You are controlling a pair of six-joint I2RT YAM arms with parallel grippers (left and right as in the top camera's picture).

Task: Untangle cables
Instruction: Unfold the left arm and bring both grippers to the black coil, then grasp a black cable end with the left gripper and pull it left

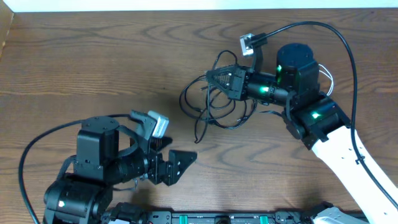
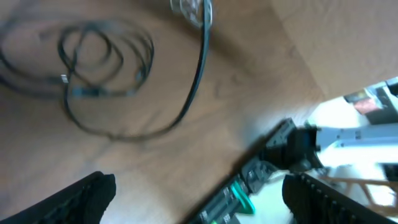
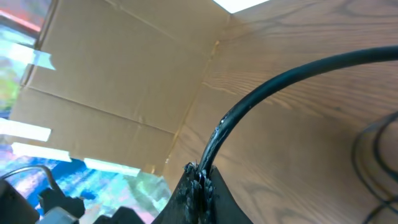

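Observation:
The black cables [image 1: 214, 116] lie in a loose tangle of loops on the wooden table, right of centre. My right gripper [image 1: 211, 77] hovers over the tangle's upper part. In the right wrist view the right gripper [image 3: 200, 180] is shut on one black cable [image 3: 280, 79] that arcs up and to the right. My left gripper [image 1: 181, 163] is open and empty, well below and left of the tangle. In the left wrist view its fingers [image 2: 78, 200] stand far apart at the bottom corners, with the cable loops [image 2: 93, 59] ahead. A thin white cable shows beside the right arm.
A light grey wrist camera on a black lead sits just above the right gripper. The right arm's thick black wire [image 1: 339, 34] arcs over its base. A cardboard wall [image 3: 124, 81] stands at the table's edge. A black rail [image 1: 217, 218] runs along the front edge.

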